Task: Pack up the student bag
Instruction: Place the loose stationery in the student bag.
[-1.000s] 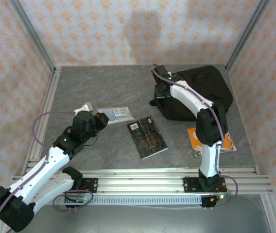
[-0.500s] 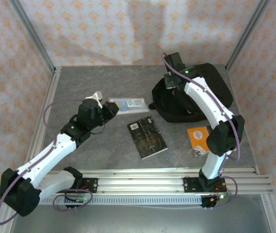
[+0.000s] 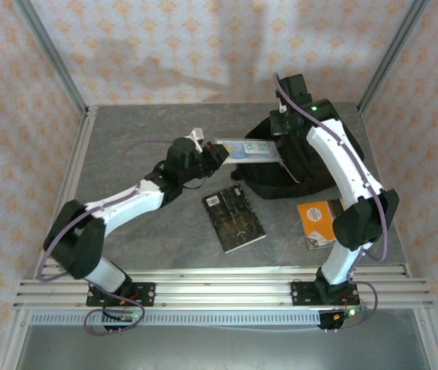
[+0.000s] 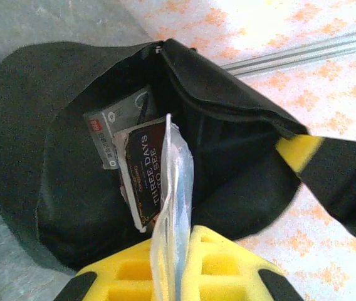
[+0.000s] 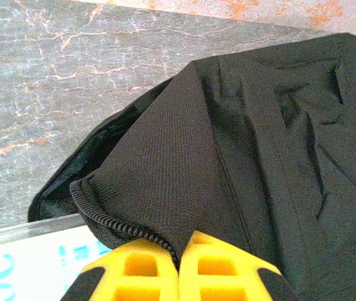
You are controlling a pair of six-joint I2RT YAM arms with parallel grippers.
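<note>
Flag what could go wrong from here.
1. The right end effector pinches only the zipper rim of the black soft fabric student bag; a slip could let it fall shut.
2. The left end effector holds the thin light-blue plastic-sleeved booklet by one end; it may flex or snag on the brown paperback already inside.

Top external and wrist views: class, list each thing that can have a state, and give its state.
student bag, open
left gripper, shut on clear packet
right gripper, shut on student bag's zipper rim
clear packet, held edge-on before the bag's mouth
black book, closed, lying flat
orange book, closed, lying flat
</note>
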